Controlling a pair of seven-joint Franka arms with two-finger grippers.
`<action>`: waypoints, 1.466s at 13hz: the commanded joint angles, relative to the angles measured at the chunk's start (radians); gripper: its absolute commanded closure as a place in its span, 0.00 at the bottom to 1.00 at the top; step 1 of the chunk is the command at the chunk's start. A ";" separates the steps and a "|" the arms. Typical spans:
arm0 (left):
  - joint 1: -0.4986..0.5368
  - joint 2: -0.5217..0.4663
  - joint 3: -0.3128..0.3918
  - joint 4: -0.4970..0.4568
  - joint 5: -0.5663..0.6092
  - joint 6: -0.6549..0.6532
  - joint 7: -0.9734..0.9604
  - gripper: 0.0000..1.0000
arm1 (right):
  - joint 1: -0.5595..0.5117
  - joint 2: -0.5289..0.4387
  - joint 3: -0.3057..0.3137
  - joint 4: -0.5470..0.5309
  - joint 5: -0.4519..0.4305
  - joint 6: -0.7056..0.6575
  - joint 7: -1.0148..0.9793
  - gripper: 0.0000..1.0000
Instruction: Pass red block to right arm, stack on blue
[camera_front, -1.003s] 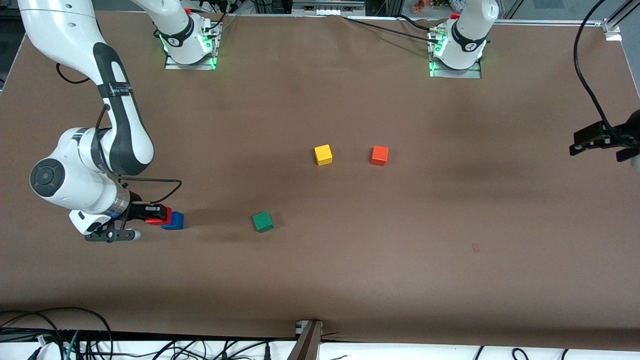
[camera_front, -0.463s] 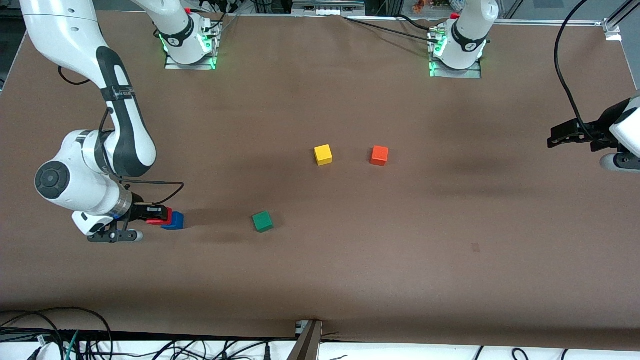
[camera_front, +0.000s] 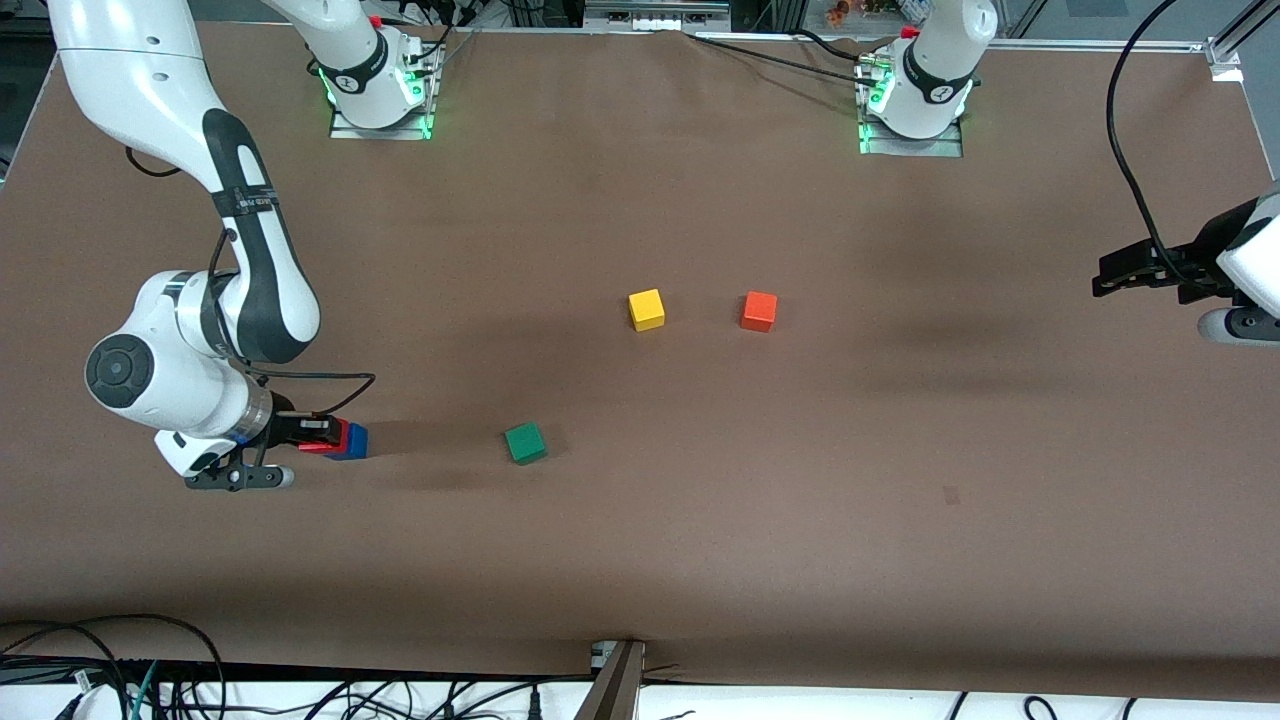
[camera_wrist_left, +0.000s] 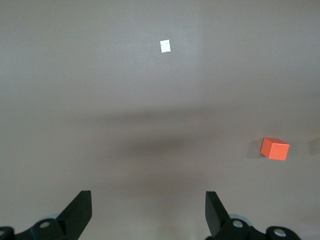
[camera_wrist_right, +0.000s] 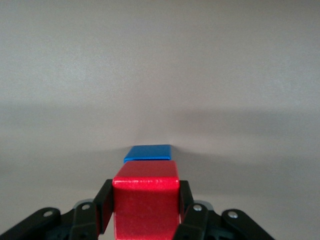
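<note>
Holding the red block at the lower left of the front view, the right gripper is hovering partly over the blue cube, not squarely. Releasing here risks the block tipping off the edge. The left gripper is waiting wide open and empty at the right edge.

text: none readable | labels: black band on the right arm carries small print, too fine to make out | markings: round dark cap on the right arm's lower joint, nothing legible | blocks: plain faces, no letters or numbers | table: no signs
</note>
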 joint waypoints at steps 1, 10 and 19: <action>0.001 -0.004 0.001 -0.003 -0.017 0.004 -0.011 0.00 | -0.001 0.023 -0.001 0.025 -0.004 0.032 -0.009 0.87; -0.001 0.014 0.001 0.038 -0.014 0.004 -0.011 0.00 | 0.011 0.026 0.001 0.022 -0.003 0.042 -0.003 0.87; 0.001 0.016 0.002 0.038 -0.012 0.002 -0.011 0.00 | 0.011 0.017 0.001 0.014 -0.003 0.036 0.000 0.86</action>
